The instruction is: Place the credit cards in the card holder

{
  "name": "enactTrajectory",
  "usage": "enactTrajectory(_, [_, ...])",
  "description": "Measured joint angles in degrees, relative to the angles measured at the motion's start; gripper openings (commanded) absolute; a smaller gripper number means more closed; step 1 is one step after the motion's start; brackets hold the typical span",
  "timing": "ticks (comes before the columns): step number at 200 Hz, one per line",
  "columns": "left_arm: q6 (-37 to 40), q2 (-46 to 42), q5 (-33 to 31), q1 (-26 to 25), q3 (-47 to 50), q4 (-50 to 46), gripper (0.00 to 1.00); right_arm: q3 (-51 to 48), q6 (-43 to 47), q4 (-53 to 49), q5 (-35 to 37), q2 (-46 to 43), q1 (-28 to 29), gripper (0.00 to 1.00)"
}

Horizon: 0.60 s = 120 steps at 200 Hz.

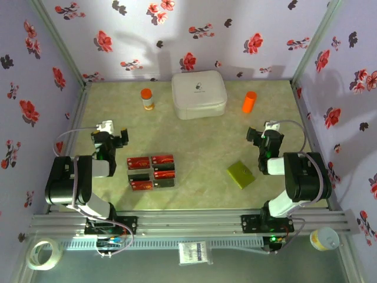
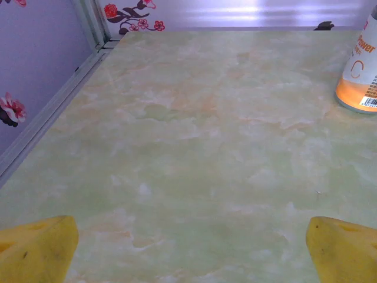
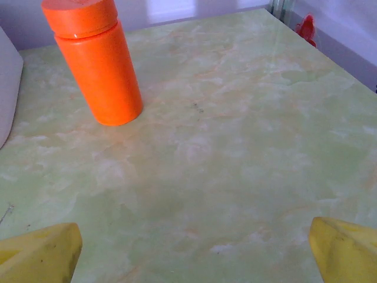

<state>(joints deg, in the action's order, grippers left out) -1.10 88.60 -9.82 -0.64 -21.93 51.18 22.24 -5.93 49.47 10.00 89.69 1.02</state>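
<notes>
Left wrist view: bottle (image 2: 358, 71) cut off by the right edge. Right wrist view: case (image 3: 6, 88) cropped at left, canister (image 3: 97, 65) at top. Top view: markings on the cards (image 1: 162, 173) too small to read.

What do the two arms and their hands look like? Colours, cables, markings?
The left arm and right arm match: bulky black joint housings, white links, black bases on an aluminium rail. The left hand and right hand are black with a white part on top; their fingertips are yellow, slightly scuffed. A grey cable loops off each wrist. No markings legible.
</notes>
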Motion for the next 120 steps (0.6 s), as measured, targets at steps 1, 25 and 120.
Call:
enactTrajectory(1, [0.0,0.0,0.0,0.0,0.0,0.0,1.0,0.0,0.0,0.0,0.02,0.0,0.0,0.99])
enactTrajectory(25, [0.0,0.0,0.02,0.0,0.0,-0.02,1.0,0.0,0.0,0.0,0.0,0.0,0.0,0.99])
enactTrajectory(120, [0.0,0.0,0.02,0.0,0.0,-0.39,1.0,0.0,0.0,0.0,0.0,0.0,0.0,0.99])
